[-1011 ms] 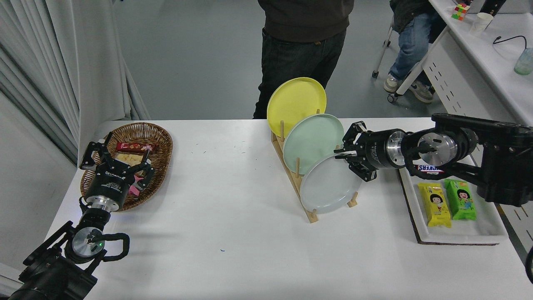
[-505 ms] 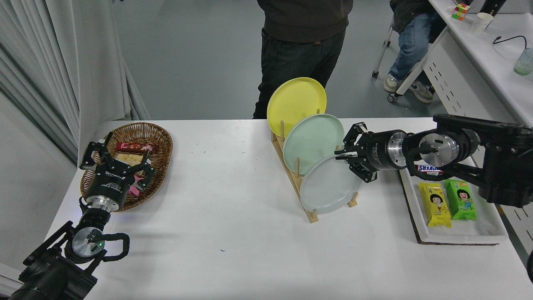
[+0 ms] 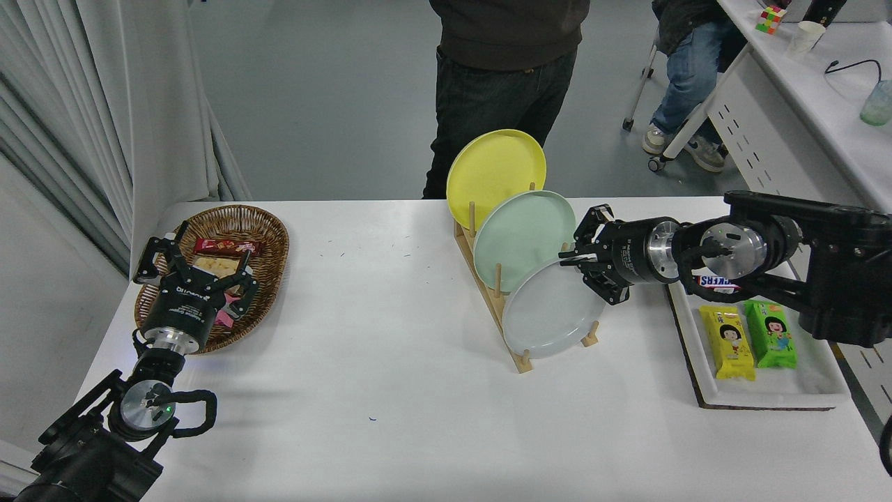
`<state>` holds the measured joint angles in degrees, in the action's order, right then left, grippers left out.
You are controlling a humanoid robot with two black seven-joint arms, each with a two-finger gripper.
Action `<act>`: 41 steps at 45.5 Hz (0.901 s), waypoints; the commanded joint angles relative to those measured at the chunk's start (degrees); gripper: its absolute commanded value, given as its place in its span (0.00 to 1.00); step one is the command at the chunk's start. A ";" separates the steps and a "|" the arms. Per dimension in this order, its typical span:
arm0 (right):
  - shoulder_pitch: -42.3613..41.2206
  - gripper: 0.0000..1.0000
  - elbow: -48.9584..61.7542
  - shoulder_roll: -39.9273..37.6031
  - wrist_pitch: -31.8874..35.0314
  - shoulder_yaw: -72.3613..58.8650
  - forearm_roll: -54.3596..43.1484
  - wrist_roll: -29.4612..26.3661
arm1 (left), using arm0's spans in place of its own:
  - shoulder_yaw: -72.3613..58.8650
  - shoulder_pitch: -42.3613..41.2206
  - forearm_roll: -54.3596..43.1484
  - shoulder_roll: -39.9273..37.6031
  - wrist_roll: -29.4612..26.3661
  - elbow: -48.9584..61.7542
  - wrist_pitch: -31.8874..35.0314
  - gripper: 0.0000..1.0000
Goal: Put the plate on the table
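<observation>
Right pincer (image 3: 582,268): clamped on the grey plate's (image 3: 550,310) upper right rim.
Lift: plate is best raised clear of the wooden rack (image 3: 519,359) pegs.
Placement: laid flat on the near surface (image 3: 418,418).
Left pincer (image 3: 191,261): parked, fingers apart.

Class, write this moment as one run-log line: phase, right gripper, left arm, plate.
phase: grasping | right gripper: at grey plate's upper right rim, closure unclear | left gripper: parked over basket, open | plate: in wooden rack

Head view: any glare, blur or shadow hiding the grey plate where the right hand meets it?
Head view: sharp, evenly lit; soft shadows on the table. No glare on the plate; the right hand hides its upper-right rim.
</observation>
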<state>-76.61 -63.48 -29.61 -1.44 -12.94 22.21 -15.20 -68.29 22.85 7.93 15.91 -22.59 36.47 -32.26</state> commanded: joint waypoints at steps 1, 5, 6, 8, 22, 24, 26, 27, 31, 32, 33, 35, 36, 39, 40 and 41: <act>-0.03 0.08 0.03 -0.10 0.04 0.11 -0.06 -0.09 | 0.00 0.00 0.06 0.00 0.00 0.00 0.00 0.98; -0.12 0.07 -0.06 -0.10 0.04 0.11 -0.06 0.00 | 0.00 0.00 0.06 0.00 0.00 0.00 0.00 0.98; -0.12 0.07 -0.06 -0.10 0.04 0.11 -0.06 0.00 | 0.00 0.00 -0.02 0.00 0.00 0.00 0.00 0.98; -0.12 0.07 -0.06 -0.10 0.04 0.11 -0.06 0.00 | 0.00 0.00 0.06 0.00 0.00 0.00 0.00 0.98; -0.03 0.06 -0.15 -0.10 0.13 0.11 -0.15 0.00 | 0.00 0.00 -0.02 0.00 0.00 0.00 0.00 0.98; -0.03 0.06 -0.15 -0.10 0.13 0.11 -0.06 0.00 | 0.00 0.00 0.06 0.00 0.00 0.00 0.00 0.98; -0.03 0.05 -0.06 -0.18 0.13 0.11 -0.14 0.00 | 0.00 0.00 -0.02 0.00 0.00 0.00 0.00 0.98; -0.03 0.05 -0.06 -0.18 0.13 0.11 -0.15 0.00 | 0.00 0.00 -0.02 0.00 0.00 0.00 0.00 0.98; -0.03 0.05 -0.06 -0.10 0.13 0.11 -0.15 0.00 | 0.00 0.00 -0.02 0.00 0.00 0.00 0.00 0.98; -0.03 0.05 -0.06 -0.18 0.13 0.11 -0.06 0.00 | 0.00 0.00 0.06 0.00 0.00 0.00 0.00 0.98; -0.03 0.05 -0.06 -0.18 0.13 0.11 -0.06 0.00 | 0.00 0.00 0.06 0.00 0.00 0.00 0.00 0.98; -0.03 0.05 -0.15 -0.10 0.13 0.11 -0.15 0.00 | 0.00 0.00 0.06 0.00 0.00 0.00 0.00 0.98; -0.03 0.05 -0.06 -0.10 0.13 0.11 -0.15 0.00 | 0.00 0.00 0.06 0.00 0.09 0.00 0.00 0.98; -0.03 0.05 -0.06 -0.10 0.13 0.02 -0.15 0.00 | 0.00 0.00 -0.02 0.00 0.00 0.00 0.00 0.98; -0.03 0.05 -0.06 -0.10 0.13 0.02 -0.15 0.00 | 0.00 0.00 0.06 0.00 0.00 0.00 0.00 0.98; 0.05 0.05 -0.15 -0.10 0.13 0.02 -0.15 0.00 | 0.00 0.00 0.06 0.00 0.00 0.00 0.00 0.98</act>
<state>-76.64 -63.56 -29.74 -1.33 -12.83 22.09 -15.20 -68.29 22.85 7.95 15.91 -22.59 36.47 -32.26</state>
